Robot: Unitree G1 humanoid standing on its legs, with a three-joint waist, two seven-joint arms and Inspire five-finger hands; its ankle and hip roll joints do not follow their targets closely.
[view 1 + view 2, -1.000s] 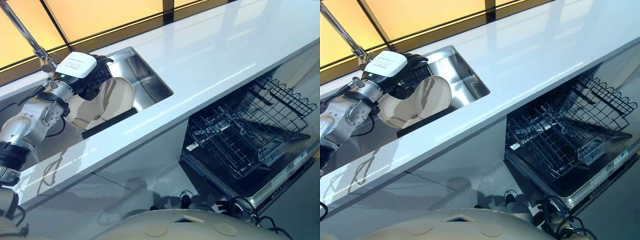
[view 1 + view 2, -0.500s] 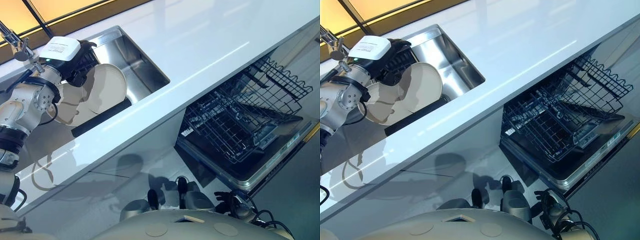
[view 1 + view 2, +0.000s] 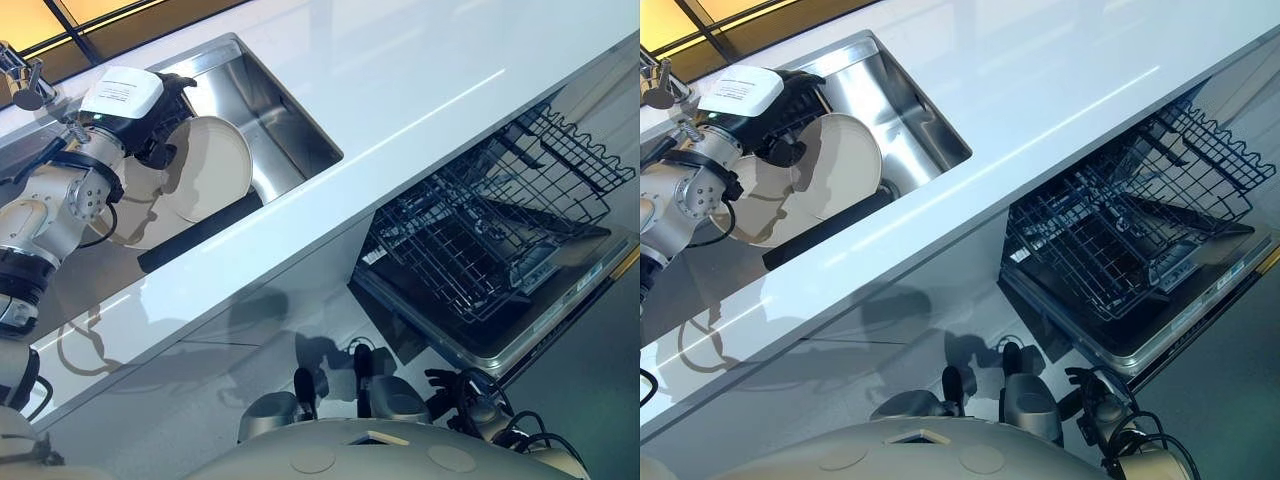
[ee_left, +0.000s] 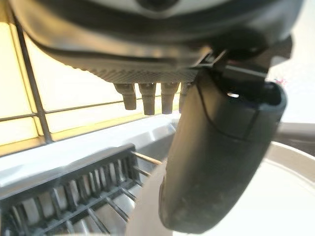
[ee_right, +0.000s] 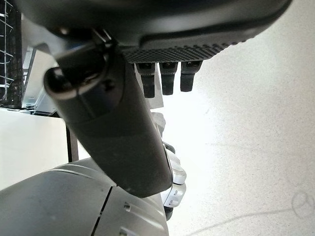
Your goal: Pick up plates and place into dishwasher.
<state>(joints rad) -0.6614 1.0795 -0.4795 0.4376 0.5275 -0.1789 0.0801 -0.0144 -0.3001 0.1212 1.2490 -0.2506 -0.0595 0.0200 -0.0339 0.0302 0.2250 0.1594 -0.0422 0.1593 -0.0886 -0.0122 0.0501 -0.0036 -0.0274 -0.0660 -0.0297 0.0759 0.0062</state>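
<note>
The robot's left hand (image 3: 165, 120) is open beside a round cream plate (image 3: 205, 165) in the steel sink (image 3: 290, 130). It should grasp the plate and lift clear before swinging toward the black wire dishwasher rack (image 3: 480, 240).

Cream plate (image 3: 205, 165), steel-grey sink (image 3: 275, 115), glossy white counter (image 3: 420, 80), black wire rack (image 3: 490, 240), apparently amber window (image 3: 30, 10).

We see a long glossy white counter (image 3: 420, 90) catching bright streaks of light, amber-lit window panes (image 3: 40, 15) with dark frames behind it, and a pale speckled floor (image 5: 256, 162) below.
</note>
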